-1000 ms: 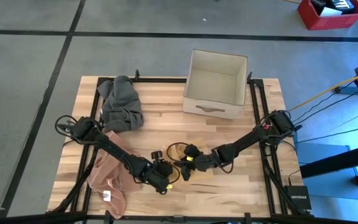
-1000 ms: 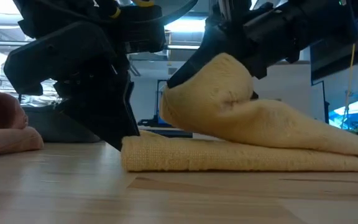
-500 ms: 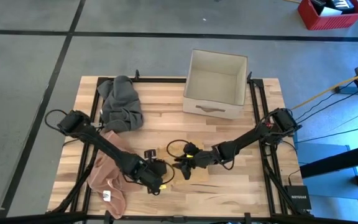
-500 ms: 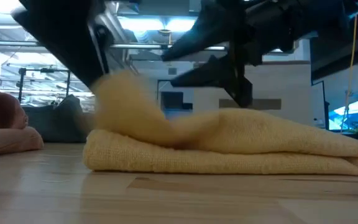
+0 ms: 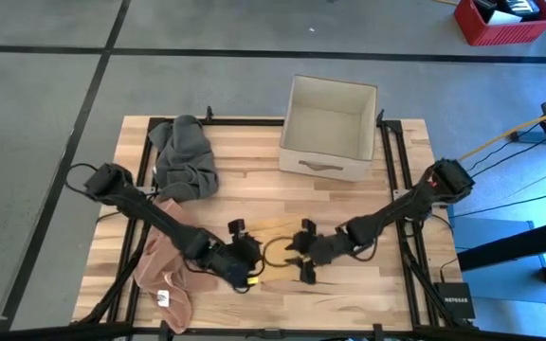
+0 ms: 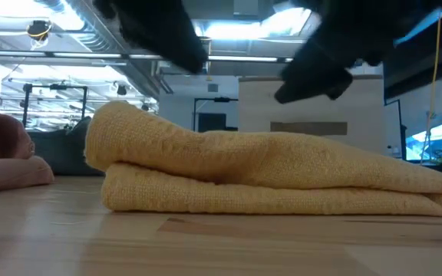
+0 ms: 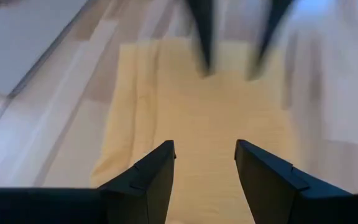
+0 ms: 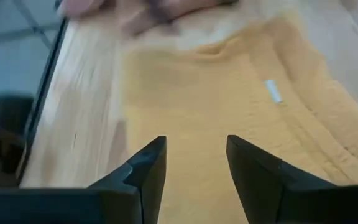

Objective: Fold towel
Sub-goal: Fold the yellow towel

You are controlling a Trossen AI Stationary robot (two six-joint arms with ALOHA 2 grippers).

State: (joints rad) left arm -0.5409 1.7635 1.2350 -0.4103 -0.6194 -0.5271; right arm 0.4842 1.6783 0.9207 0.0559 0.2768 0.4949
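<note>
A yellow towel [image 6: 267,176] lies folded on the table near its near edge, the upper layer resting on the lower one, with the rounded fold end toward the table's left. In the high view the towel [image 5: 277,254] sits between the two grippers. My left gripper [image 5: 250,254] is at its left end, open, hovering over the cloth [image 7: 197,118]. My right gripper [image 5: 298,258] is at its right side, open too, above the towel [image 8: 216,106], whose small white label [image 8: 272,91] shows. Both fingers pairs stand clear above it.
A cream box [image 5: 328,128] stands at the table's far edge. A grey cloth [image 5: 186,156] lies at the far left, and a pink cloth [image 5: 164,270] lies heaped at the near left, beside my left arm. Bare wood lies right of the towel.
The towel's raised part, held up by my right gripper a second ago, has been carried toward the table's left and laid over the lower layer. It now lies flat with its fold end farther left. Both grippers have let it go and risen clear of it.
</note>
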